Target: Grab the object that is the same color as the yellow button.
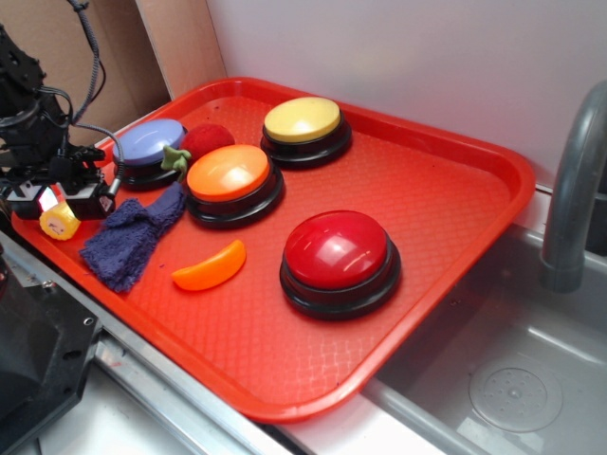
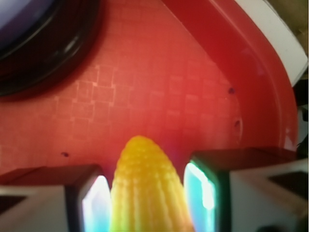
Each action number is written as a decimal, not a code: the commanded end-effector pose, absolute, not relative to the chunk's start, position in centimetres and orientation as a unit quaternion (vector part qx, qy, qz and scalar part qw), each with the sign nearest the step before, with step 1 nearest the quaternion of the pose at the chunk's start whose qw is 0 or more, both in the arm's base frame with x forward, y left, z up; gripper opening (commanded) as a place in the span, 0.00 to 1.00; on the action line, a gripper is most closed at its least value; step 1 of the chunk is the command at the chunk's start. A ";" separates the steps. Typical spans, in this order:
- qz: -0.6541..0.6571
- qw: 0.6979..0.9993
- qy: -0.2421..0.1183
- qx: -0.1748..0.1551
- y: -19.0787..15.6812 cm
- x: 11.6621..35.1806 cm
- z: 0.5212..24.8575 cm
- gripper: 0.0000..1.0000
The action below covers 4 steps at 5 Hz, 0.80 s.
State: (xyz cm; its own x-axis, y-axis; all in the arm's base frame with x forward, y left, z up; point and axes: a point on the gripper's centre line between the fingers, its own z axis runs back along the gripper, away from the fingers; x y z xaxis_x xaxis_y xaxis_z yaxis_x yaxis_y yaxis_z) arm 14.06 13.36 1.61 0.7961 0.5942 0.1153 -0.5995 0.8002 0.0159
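Observation:
The object, a small bumpy yellow corn piece (image 1: 59, 221), sits at the far left rim of the red tray (image 1: 512, 185). My gripper (image 1: 57, 210) stands over it. In the wrist view the corn (image 2: 147, 193) fills the gap between the two pale fingertips (image 2: 95, 205), and both pads touch its sides, so my gripper (image 2: 147, 205) is shut on it. The yellow button (image 1: 302, 119), pale yellow dome on a black base, stands at the back of the tray, well away from the gripper.
On the tray are a lavender button (image 1: 147, 144), an orange button (image 1: 228, 173), a red button (image 1: 337, 249), an orange slice (image 1: 209, 267), a blue cloth (image 1: 133, 237) and a red toy fruit (image 1: 207, 138). A sink (image 1: 512, 379) and faucet (image 1: 574, 190) lie to the right.

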 end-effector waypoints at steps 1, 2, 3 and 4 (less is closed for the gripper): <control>0.305 0.950 -0.066 0.026 12.7 14.4 5.4 0.00; 0.288 0.955 -0.071 0.017 11.5 14.7 8.6 0.00; 0.248 0.966 -0.077 -0.009 9.6 15.3 10.8 0.00; 0.204 0.976 -0.073 -0.011 6.6 16.2 13.3 0.00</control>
